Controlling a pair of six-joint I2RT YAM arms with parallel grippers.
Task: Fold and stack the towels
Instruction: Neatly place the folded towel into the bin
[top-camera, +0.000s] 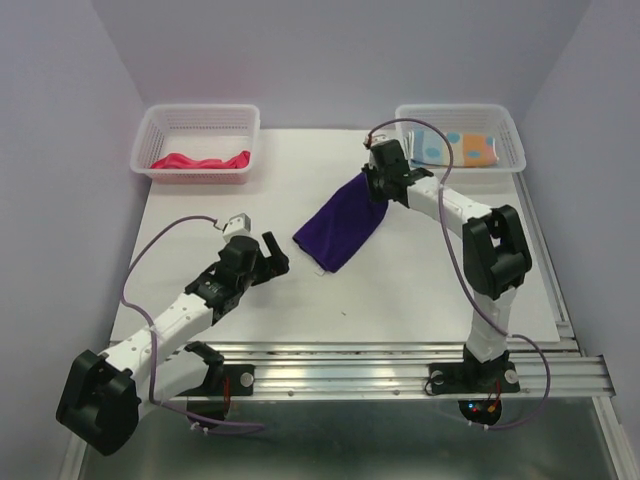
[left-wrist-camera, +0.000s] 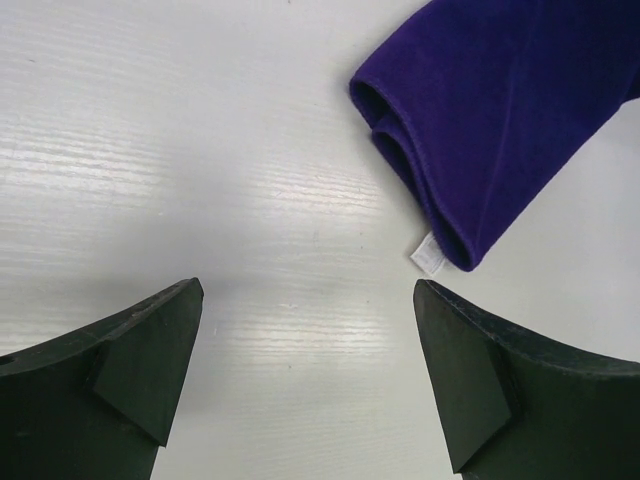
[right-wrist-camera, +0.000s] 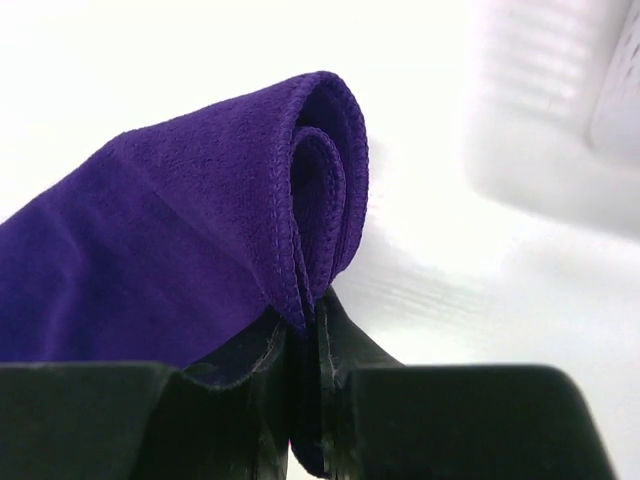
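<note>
I have the right gripper (top-camera: 377, 183) pressed together on a doubled edge of the dark purple towel (top-camera: 340, 228). It pinches both layers, so the far end is lifted while the rest trails down onto the tabletop (top-camera: 400, 300) toward the left arm. In the right wrist view the hem curls just above the closed jaws, so I judge the hold secure.

The left gripper (top-camera: 268, 252) hovers spread wide and empty, just short of the towel's near corner, where a small white tag (left-wrist-camera: 425, 255) shows. I read it as lined up to take that end for a fold.

The pink-red towel (top-camera: 200, 161) waits bunched in the left basket (top-camera: 200, 108). The spotted towel (top-camera: 455, 148) lies flat in the right basket (top-camera: 460, 108).
</note>
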